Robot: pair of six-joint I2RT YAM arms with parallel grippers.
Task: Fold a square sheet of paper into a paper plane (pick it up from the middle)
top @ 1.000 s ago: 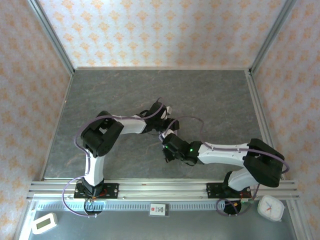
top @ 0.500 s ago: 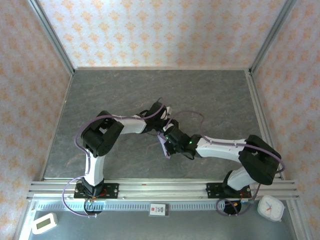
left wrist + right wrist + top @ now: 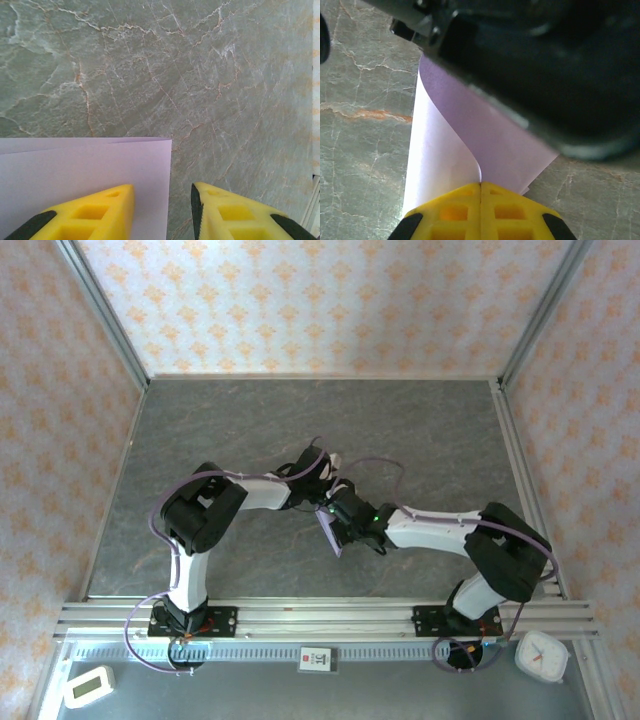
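Observation:
The square sheet of paper (image 3: 75,170) is pale lilac and lies doubled over on the grey marbled table (image 3: 150,60), two layers showing at its far edge. My left gripper (image 3: 163,187) hangs open over the sheet's right edge, its left finger above the paper and its right finger above bare table. My right gripper (image 3: 481,184) is shut on the paper (image 3: 445,145), which curls up from the pinch into a bright flap and a shaded one. In the top view both wrists meet mid-table, and a lilac flap (image 3: 330,533) shows beside the right wrist (image 3: 358,518).
The left arm's dark body (image 3: 535,65) looms blurred just above the paper in the right wrist view. An aluminium rail (image 3: 320,618) runs along the near edge. A white timer (image 3: 88,686) and a white clock (image 3: 541,656) sit beyond it. Patterned walls enclose the table.
My right arm has swung left and forward towards the left wrist, carrying the paper edge up so a lilac flap now shows from above. The left arm has barely moved.

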